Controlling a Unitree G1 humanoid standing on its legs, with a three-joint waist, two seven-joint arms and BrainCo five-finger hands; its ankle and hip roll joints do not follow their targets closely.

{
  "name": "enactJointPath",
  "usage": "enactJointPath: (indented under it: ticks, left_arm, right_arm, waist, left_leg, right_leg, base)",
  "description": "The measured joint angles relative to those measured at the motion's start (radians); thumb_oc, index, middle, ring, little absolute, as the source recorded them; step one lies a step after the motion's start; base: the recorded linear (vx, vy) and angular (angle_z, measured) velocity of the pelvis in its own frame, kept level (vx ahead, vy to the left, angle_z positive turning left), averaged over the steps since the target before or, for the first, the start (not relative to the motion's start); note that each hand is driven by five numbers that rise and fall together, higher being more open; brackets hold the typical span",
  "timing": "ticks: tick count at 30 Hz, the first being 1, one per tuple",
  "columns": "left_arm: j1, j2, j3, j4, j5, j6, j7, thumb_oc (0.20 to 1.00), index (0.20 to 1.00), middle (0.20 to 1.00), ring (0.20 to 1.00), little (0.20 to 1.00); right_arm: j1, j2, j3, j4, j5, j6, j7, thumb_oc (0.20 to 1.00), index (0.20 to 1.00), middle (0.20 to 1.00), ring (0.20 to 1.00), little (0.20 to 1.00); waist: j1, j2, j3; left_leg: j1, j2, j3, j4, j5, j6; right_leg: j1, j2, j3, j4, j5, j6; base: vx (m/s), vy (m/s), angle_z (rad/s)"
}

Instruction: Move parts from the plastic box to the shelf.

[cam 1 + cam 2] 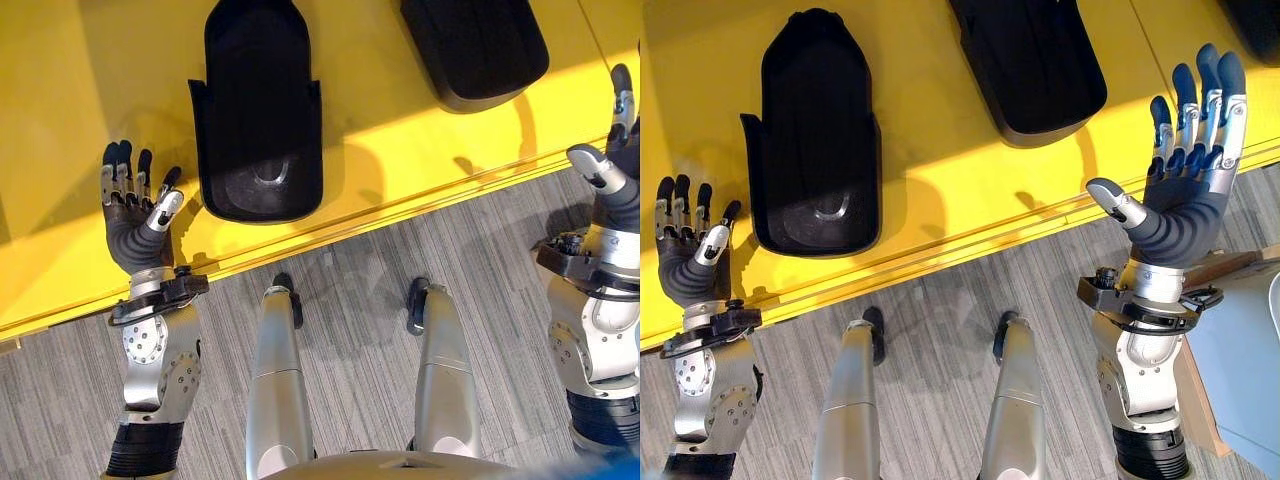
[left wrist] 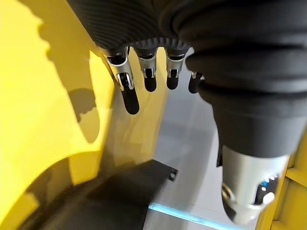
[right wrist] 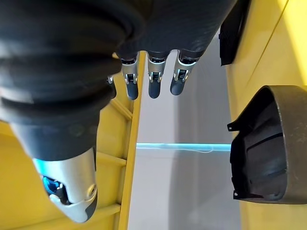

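— Where were the parts at that moment?

— Three black moulded parts lay on the yellow shelf. The nearer part sat hollow side up, its wide rounded end close to the shelf's front edge and its narrow end pointing away. The second part lay farther back and toward the robot's right, well apart from the first, with its rounded end also turned toward the front edge.

— And the hands?

— Neither held anything. The left hand was raised over the front of the shelf, to the left of the nearer part and apart from it, palm showing, fingers straight and spread, thumb out to the side. The right hand was up at the shelf's front edge on the right side, fingers straight and close together, thumb splayed wide.

— Did the wrist cameras agree?

— Yes. In the left wrist view the left hand's fingers hung straight with bare yellow surface past them and a dark part's edge below. In the right wrist view the fingers were likewise straight, with a black part's hollow shell off to one side.

— Anything in the way?

— Nothing lay between either hand and the parts. Grey striped carpet ran below the shelf edge, and a wooden-edged pale surface showed beside the right arm.
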Motion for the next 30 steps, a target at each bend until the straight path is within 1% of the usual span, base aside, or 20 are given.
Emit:
enactJointPath:
  ticks: [2, 3, 4, 11, 17, 22, 30]
  left_arm:
    - [0.0, 0.0, 0.0, 0.012, 0.001, -0.002, 0.0, 1.0, 1.0, 1.0, 1.0, 1.0]
    - [-0.003, -0.009, 0.003, 0.041, 0.023, -0.025, 0.0, 1.0, 1.0, 1.0, 1.0, 1.0]
    - [-0.008, -0.009, 0.01, 0.047, 0.024, -0.027, 0.001, 1.0, 1.0, 1.0, 1.0, 1.0]
    - [-0.02, 0.0, -0.006, 0.05, 0.023, -0.026, 0.008, 1.0, 1.0, 1.0, 1.0, 1.0]
    - [-0.031, 0.03, -0.084, 0.037, 0.021, -0.024, -0.014, 1.0, 1.0, 1.0, 1.0, 1.0]
    - [-0.059, 0.041, -0.153, 0.026, 0.019, -0.017, -0.044, 1.0, 1.0, 1.0, 1.0, 1.0]
    - [-0.069, 0.043, -0.189, 0.019, 0.018, -0.011, -0.069, 1.0, 1.0, 1.0, 1.0, 1.0]
  right_arm:
    - [0.0, 0.0, 0.0, 0.0, 0.0, 0.0, -0.001, 1.0, 1.0, 1.0, 1.0, 1.0]
    - [0.0, 0.0, 0.001, 0.005, 0.0, 0.0, -0.011, 1.0, 1.0, 1.0, 1.0, 1.0]
    - [0.0, 0.0, 0.001, 0.006, 0.0, 0.0, -0.015, 1.0, 1.0, 1.0, 1.0, 1.0]
    - [-0.013, 0.001, 0.002, 0.006, 0.0, 0.0, -0.036, 1.0, 1.0, 1.0, 1.0, 1.0]
    - [-0.024, 0.001, 0.006, 0.006, 0.0, -0.001, -0.038, 1.0, 1.0, 1.0, 1.0, 1.0]
    - [-0.031, 0.002, 0.036, 0.015, 0.0, -0.001, -0.048, 1.0, 1.0, 1.0, 1.0, 1.0]
    - [-0.029, 0.003, 0.044, 0.017, -0.001, -0.001, -0.056, 1.0, 1.0, 1.0, 1.0, 1.0]
  waist:
    - [0.0, -0.001, 0.0]
    - [0.001, -0.001, -0.001]
    - [0.002, 0.0, -0.001]
    - [0.0, -0.003, -0.002]
    - [0.0, -0.004, -0.003]
    - [-0.009, -0.027, -0.019]
    - [-0.008, -0.029, -0.021]
  left_leg:
    - [0.0, 0.0, 0.0, 0.0, 0.0, 0.0]
    - [0.001, 0.0, 0.0, 0.0, 0.0, 0.0]
    - [0.003, 0.0, 0.0, -0.001, 0.0, 0.0]
    - [0.003, -0.001, -0.001, 0.0, 0.0, 0.0]
    - [0.012, -0.001, -0.001, -0.005, 0.0, 0.0]
    - [0.015, -0.001, 0.0, -0.012, 0.0, 0.0]
    - [0.015, -0.001, 0.0, -0.013, 0.0, 0.0]
  right_leg:
    - [0.001, 0.0, -0.001, 0.0, 0.0, 0.0]
    - [0.003, 0.0, -0.001, -0.002, 0.0, 0.0]
    - [0.004, 0.0, -0.001, -0.003, 0.0, 0.0]
    - [0.007, -0.001, -0.002, -0.005, 0.0, 0.0]
    - [0.019, -0.001, -0.004, -0.014, 0.002, 0.002]
    - [0.023, -0.001, -0.005, -0.023, 0.004, 0.004]
    - [0.022, -0.001, -0.005, -0.024, 0.004, 0.004]
  base:
    - [0.0, 0.0, 0.0]
    - [0.0, 0.0, 0.0]
    - [0.0, 0.0, 0.0]
    - [0.0, 0.0, 0.0]
    - [0.0, 0.0, 0.0]
    - [0.0, 0.0, 0.0]
    - [0.0, 0.0, 0.0]
